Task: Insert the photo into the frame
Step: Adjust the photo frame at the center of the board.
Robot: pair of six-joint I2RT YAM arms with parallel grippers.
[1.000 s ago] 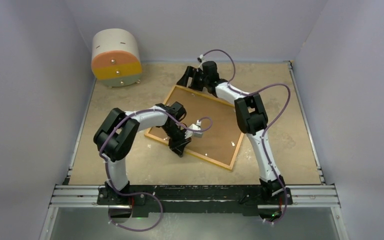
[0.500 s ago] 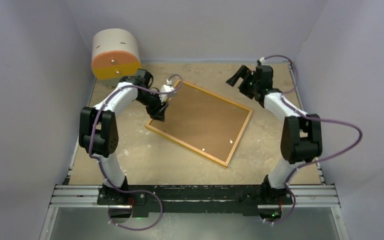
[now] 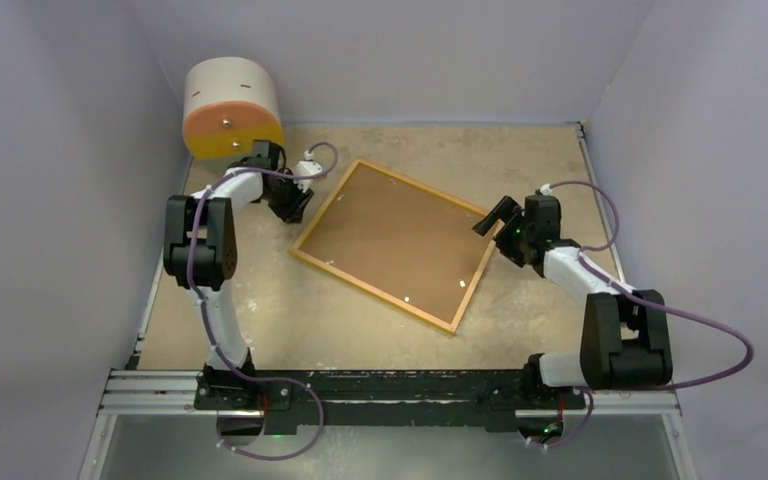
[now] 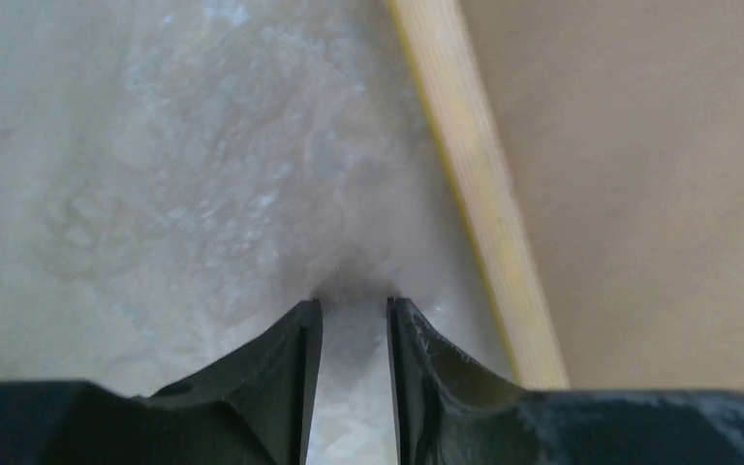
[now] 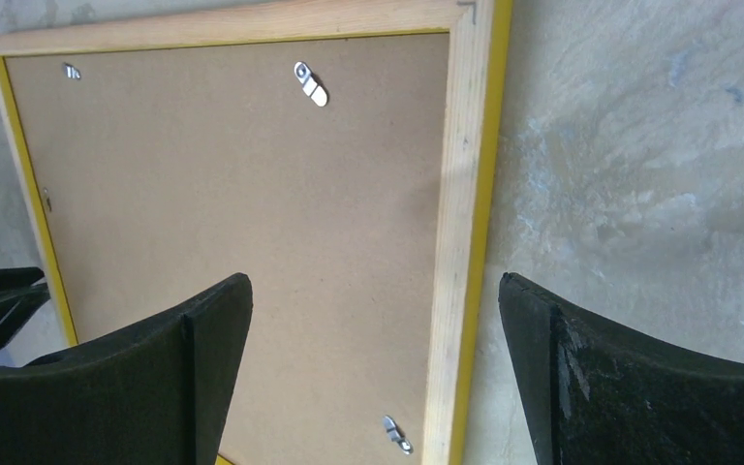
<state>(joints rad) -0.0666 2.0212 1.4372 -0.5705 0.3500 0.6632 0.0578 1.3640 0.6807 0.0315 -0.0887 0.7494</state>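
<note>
The frame [image 3: 372, 293] lies face down in the middle of the table, its wood-coloured rim [image 5: 460, 194] and yellow edge showing. A brown backing board [image 3: 397, 243] fills it, with small metal clips [image 5: 311, 84] on the board. The photo is hidden or out of view. My left gripper [image 3: 295, 208] is low over the bare table just left of the frame's far-left edge [image 4: 480, 194]. Its jaws stand a narrow gap apart with nothing between them [image 4: 354, 302]. My right gripper [image 3: 493, 218] hovers wide open over the frame's right edge [image 5: 376, 281], straddling the rim, holding nothing.
A round beige cabinet [image 3: 230, 110] with orange and yellow drawer fronts stands at the back left, close behind my left arm. Grey walls enclose the table on three sides. A metal rail [image 3: 390, 385] runs along the near edge.
My left arm left the frame's near edge for the frame's far-left edge, its jaws parting slightly. My right arm swung from the back down to the frame's right edge. The frame shifted a little.
</note>
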